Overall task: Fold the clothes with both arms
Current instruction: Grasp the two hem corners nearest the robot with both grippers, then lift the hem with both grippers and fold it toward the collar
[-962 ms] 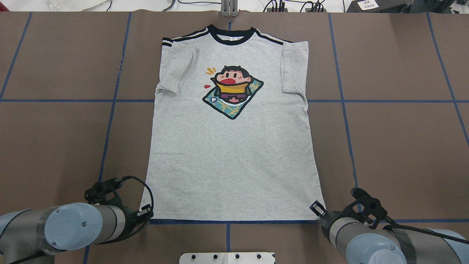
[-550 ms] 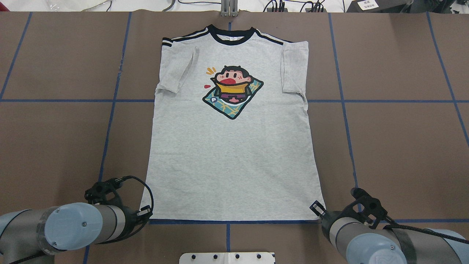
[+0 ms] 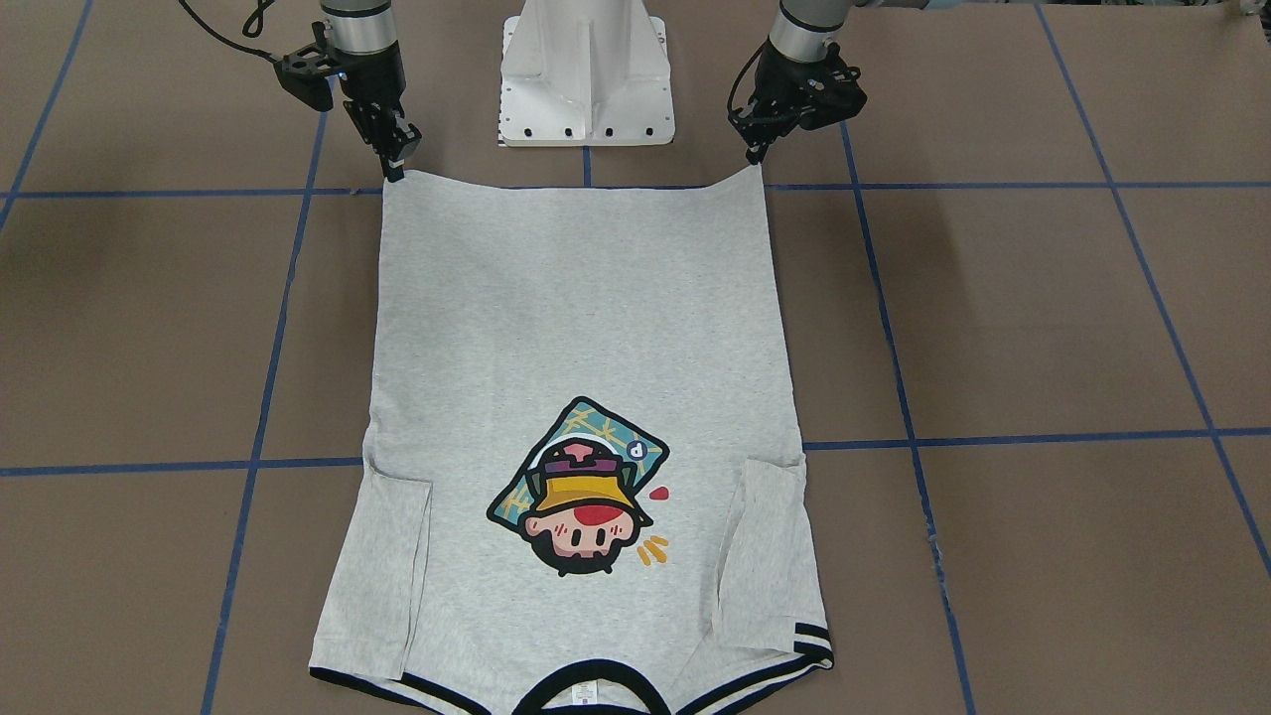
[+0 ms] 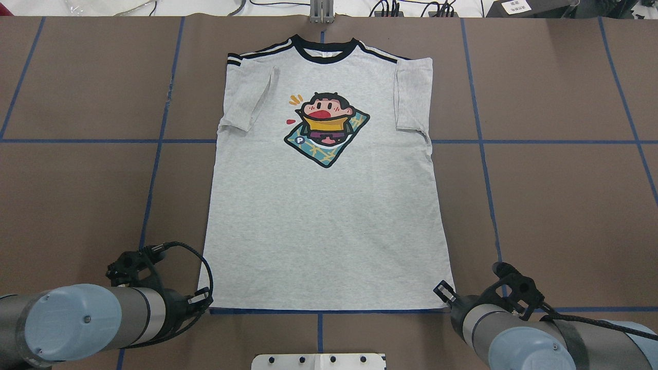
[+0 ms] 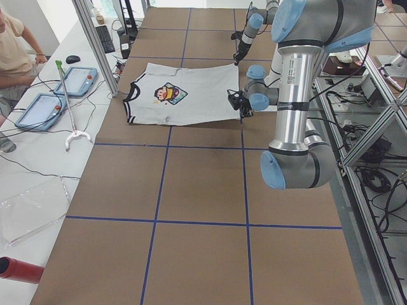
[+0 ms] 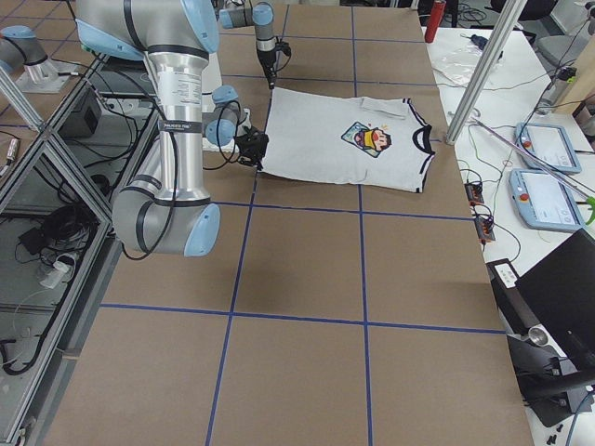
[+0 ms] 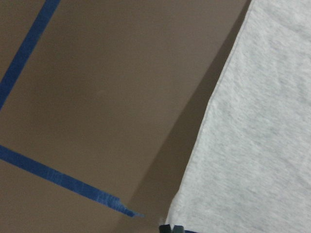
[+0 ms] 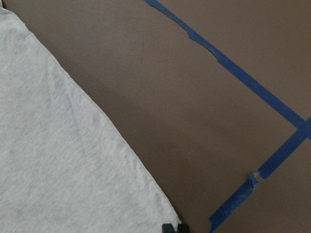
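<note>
T-shirt (image 4: 324, 216) lies unmoved (still flat); the left gripper closed and rose a little.

A robotics lab; a table (image 4: 77, 205) gridded with blue tape (image 4: 565, 142); a left arm (image 5: 297, 95) and a right arm (image 6: 181, 139) by a white pedestal (image 3: 586, 70); aluminium posts (image 5: 95, 44); teach pendants (image 5: 77, 80); tangled cables (image 6: 56, 228); a person (image 5: 13, 51) at the side bench.

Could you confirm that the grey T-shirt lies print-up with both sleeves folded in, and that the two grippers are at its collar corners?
Not quite: the left gripper and right gripper are at the two hem corners of the T-shirt, the end nearest the robot, not at the collar. The overhead exterior view shows it; the rest holds.
</note>
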`<control>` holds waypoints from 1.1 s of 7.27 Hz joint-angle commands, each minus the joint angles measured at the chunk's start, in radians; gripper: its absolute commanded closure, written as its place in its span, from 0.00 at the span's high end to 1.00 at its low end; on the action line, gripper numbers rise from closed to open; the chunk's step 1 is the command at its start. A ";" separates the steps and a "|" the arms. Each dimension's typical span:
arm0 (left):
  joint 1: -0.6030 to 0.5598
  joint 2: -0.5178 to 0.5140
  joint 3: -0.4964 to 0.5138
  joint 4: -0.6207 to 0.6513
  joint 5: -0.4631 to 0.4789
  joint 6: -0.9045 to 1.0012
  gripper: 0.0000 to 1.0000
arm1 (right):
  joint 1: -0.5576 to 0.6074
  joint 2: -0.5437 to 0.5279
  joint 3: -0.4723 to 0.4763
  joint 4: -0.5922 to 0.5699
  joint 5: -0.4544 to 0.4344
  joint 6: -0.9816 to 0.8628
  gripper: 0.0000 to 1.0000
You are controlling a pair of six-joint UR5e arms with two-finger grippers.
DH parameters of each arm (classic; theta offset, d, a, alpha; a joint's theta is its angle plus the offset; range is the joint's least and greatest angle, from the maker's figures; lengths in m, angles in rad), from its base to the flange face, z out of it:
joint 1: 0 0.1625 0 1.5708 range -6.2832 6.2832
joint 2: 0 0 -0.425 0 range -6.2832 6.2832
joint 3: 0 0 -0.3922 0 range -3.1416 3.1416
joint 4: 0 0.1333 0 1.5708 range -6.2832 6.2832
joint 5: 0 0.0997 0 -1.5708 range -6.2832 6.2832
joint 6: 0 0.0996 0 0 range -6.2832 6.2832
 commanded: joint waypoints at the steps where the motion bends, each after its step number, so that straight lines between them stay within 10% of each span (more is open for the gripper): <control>1: 0.099 0.000 -0.110 0.101 0.001 -0.088 0.00 | -0.023 -0.014 0.037 -0.003 0.013 0.002 0.00; 5: 0.090 0.011 -0.173 0.115 -0.004 -0.082 0.00 | 0.007 -0.085 0.190 -0.049 0.018 -0.030 0.00; 8: -0.206 -0.162 -0.068 0.238 -0.095 0.305 0.00 | 0.216 0.110 0.047 -0.054 0.091 -0.310 0.00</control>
